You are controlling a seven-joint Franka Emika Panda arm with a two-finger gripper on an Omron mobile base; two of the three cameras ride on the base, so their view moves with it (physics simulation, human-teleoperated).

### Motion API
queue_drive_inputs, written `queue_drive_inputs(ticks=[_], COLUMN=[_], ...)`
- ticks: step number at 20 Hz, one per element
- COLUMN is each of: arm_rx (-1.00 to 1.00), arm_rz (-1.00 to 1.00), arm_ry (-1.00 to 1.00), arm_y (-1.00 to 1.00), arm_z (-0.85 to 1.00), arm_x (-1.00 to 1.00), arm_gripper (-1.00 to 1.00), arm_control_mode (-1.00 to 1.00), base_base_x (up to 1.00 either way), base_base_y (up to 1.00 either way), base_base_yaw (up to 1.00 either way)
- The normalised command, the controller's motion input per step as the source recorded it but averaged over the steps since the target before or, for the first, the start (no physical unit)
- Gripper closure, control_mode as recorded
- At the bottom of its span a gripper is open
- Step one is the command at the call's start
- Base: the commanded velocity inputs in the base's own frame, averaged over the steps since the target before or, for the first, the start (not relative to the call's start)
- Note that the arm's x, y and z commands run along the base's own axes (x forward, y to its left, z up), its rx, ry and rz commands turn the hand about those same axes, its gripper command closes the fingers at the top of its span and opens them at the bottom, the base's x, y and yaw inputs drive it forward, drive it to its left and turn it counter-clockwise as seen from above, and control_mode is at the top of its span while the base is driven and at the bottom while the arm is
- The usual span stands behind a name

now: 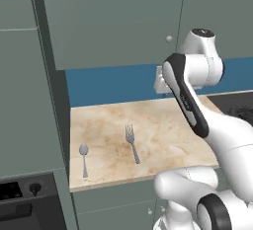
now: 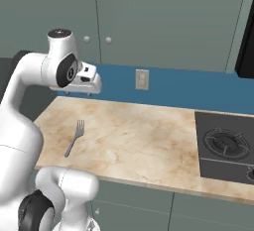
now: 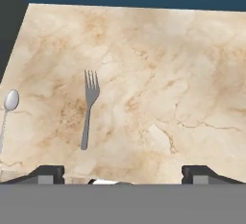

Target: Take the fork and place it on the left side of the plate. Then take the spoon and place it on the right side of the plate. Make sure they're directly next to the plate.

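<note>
Marble counter (image 1: 168, 130) runs wide, beige with brown veining, backed by a blue wall strip (image 2: 173, 88) and grey-green cabinet doors (image 1: 113, 21) above. Tall grey-green panel (image 1: 24, 100) closes the counter's left end; a dark appliance front (image 1: 24, 194) sits below it.

Black cooktop (image 2: 225, 145) set into the counter at the right end, one ringed burner (image 2: 223, 143) clear in the right base view.

White arm (image 1: 197, 105) rises from the base and bends over the counter's middle; hand held high, just in front of the blue strip. Gripper (image 2: 84, 93) hangs well above the marble, nothing between the fingers. In the hand view the two dark tips (image 3: 48, 174) stand far apart at the bottom edge, spread wide and empty.

White wall outlet (image 2: 142, 79) on the blue strip, right of the hand.

Fork (image 1: 132, 144) lies flat on the marble toward the left part of the counter, tines pointing to the wall, handle toward the front edge, slightly angled. In the hand view it sits left of centre, between the fingertips' span but well below them.

Spoon (image 1: 84, 158) lies flat further left, near the counter's left end, bowl toward the wall, handle toward the front edge. Fork and spoon roughly parallel, apart, not touching
</note>
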Motion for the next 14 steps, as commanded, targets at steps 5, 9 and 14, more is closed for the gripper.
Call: queue_drive_inputs(ticks=[5, 9, 14], arm_rx=[0.0, 0.0, 0.0], arm_rz=[0.0, 0.0, 0.0], arm_ry=[0.07, 0.14, 0.08], arm_y=[0.63, 0.52, 0.26], arm_z=[-0.4, -0.51, -0.6], arm_x=[-0.18, 0.0, 0.18], arm_gripper=[-1.0, -1.0, -1.0], arm_control_mode=[-1.0, -1.0, -1.0], base_base_x=[0.0, 0.0, 0.0], base_base_y=[0.0, 0.0, 0.0], base_base_yaw=[0.0, 0.0, 0.0])
